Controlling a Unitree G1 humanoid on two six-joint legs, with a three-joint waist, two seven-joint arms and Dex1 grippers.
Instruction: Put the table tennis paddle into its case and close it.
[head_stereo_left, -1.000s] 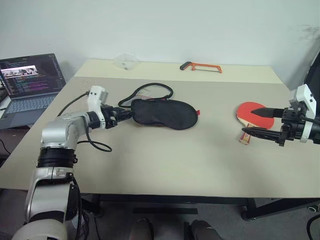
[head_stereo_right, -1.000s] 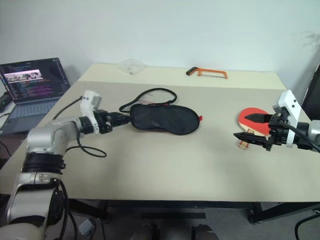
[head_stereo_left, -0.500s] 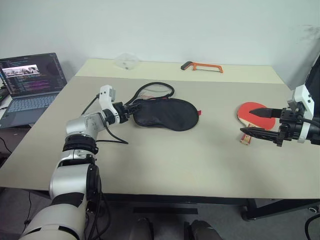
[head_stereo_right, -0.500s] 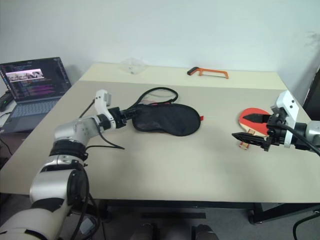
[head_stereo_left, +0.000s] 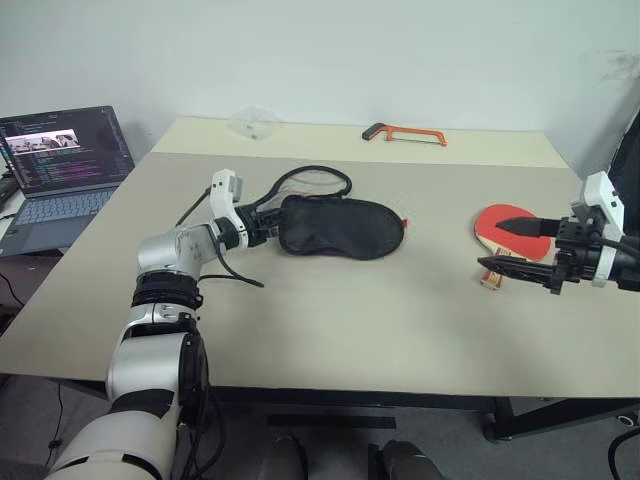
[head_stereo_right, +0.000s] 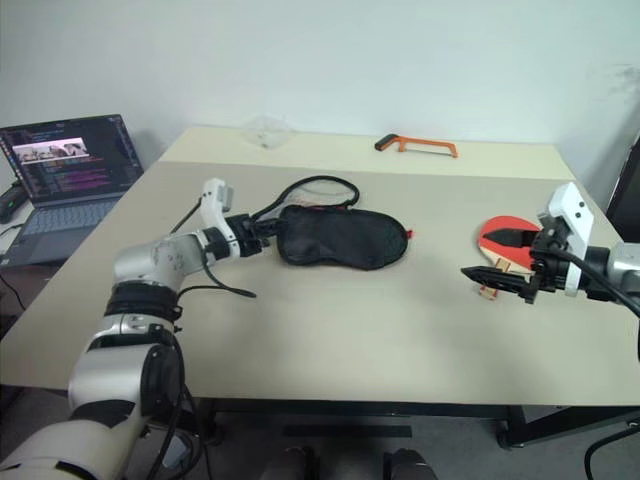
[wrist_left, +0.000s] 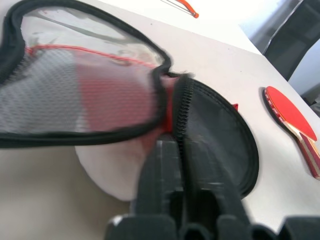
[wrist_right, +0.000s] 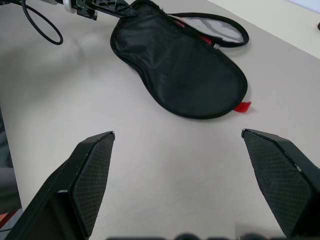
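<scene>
The left gripper (head_stereo_left: 272, 226) is closed on the narrow end of the case (head_stereo_left: 342, 228), while the paddle (head_stereo_left: 508, 228) lies far right, under the wide-open right gripper (head_stereo_left: 508, 244).

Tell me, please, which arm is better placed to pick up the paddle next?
Right. The right gripper hangs open just above the table tennis paddle, while the left gripper is shut on the case.

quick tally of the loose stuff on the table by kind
paddle: 1
case: 1
hacksaw: 1
clear plastic item: 1
total: 4
</scene>
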